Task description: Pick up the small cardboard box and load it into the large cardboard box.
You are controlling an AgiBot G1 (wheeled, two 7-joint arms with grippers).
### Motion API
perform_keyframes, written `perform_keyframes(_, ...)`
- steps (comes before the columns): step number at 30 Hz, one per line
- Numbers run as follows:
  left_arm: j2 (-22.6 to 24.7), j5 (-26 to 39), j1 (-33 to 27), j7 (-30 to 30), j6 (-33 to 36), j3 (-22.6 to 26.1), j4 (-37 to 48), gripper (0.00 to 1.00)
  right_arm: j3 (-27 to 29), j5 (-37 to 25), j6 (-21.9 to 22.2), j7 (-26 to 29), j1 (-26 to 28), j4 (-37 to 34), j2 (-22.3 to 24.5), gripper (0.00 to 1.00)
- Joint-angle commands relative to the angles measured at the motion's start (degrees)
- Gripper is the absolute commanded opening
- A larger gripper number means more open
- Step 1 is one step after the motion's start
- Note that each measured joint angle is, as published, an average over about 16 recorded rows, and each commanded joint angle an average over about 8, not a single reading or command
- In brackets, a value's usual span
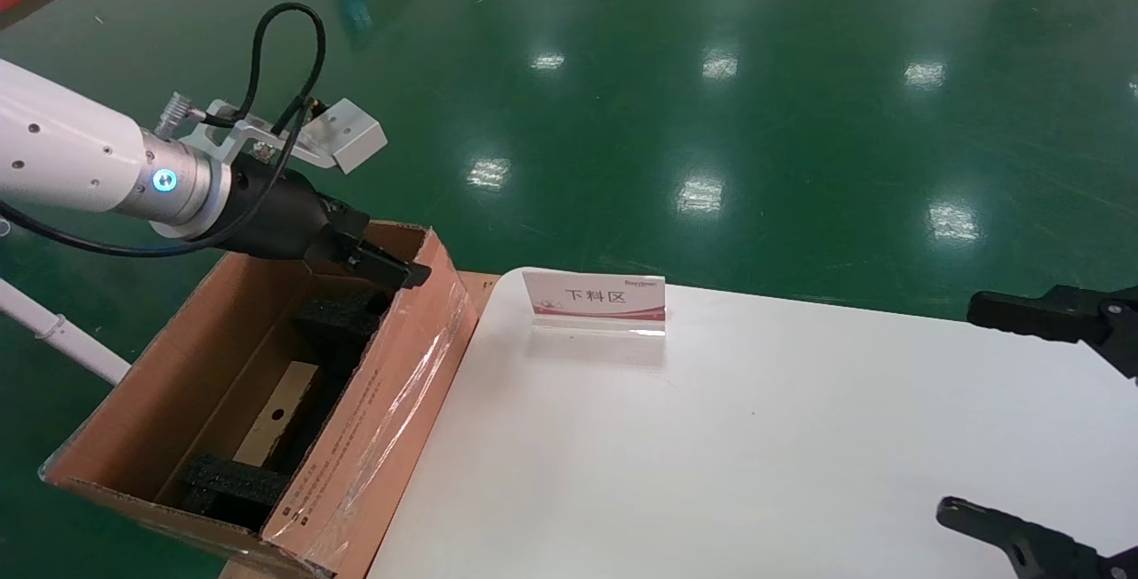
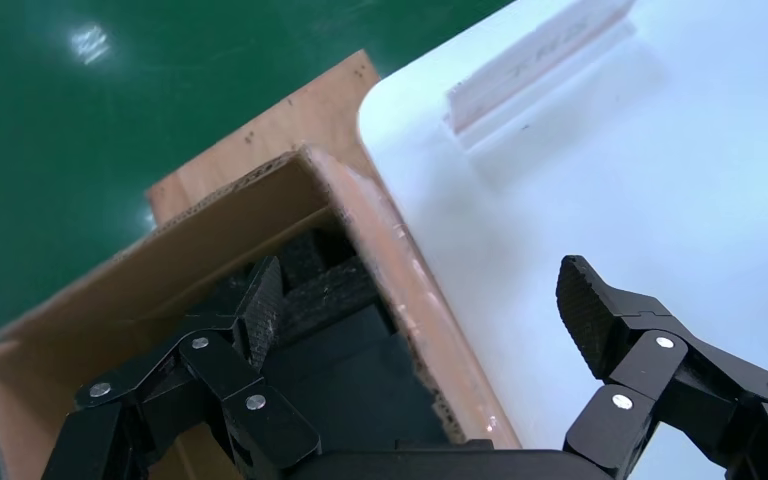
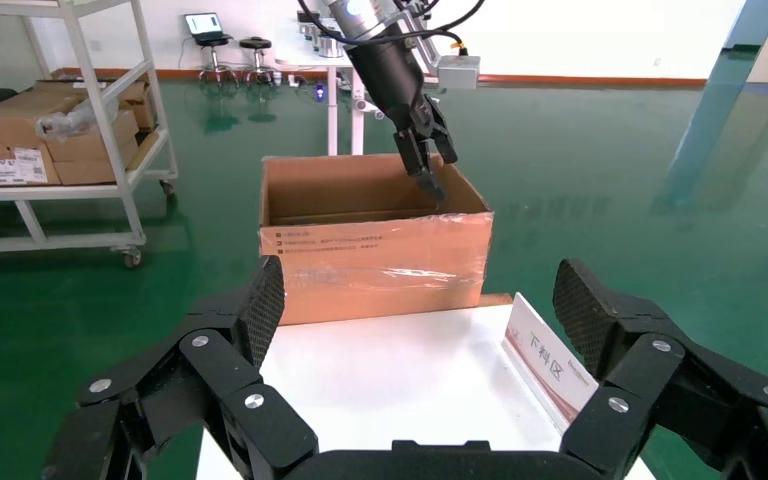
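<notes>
The large cardboard box stands open against the left end of the white table, its taped, printed side facing the table. Inside it lies the small cardboard box, flat between two black foam blocks, with a small round hole on its upper face. My left gripper hovers over the far end of the large box, open and empty. In the left wrist view the left gripper straddles the box wall nearest the table. My right gripper hangs open and empty at the table's right edge.
A red-and-white sign placard stands near the table's far edge. A wooden board shows under the large box's far corner. The right wrist view shows a shelf cart with cartons far behind, on the green floor.
</notes>
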Motion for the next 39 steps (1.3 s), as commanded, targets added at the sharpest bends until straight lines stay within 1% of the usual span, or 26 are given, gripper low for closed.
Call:
perform_keyframes(1, 0.05, -0.61, 0.81, 0.70, 0.33, -1.13, 0.08, 1.00, 0.00, 0.00, 0.00, 0.00, 0.00, -0.01, 0.00, 1.00)
perform_keyframes(38, 3.84, -25.88, 45.86, 41.72, 20.12, -60.77, 2.88, 1.00, -0.10, 0.06, 0.02, -0.06, 0.04, -0.03, 0.03, 1.00)
perform_keyframes(39, 3.90, -26.23, 46.48, 42.29, 20.40, -61.60, 2.92, 1.00, -0.10, 0.06, 0.02, -0.06, 0.04, -0.03, 0.03, 1.00)
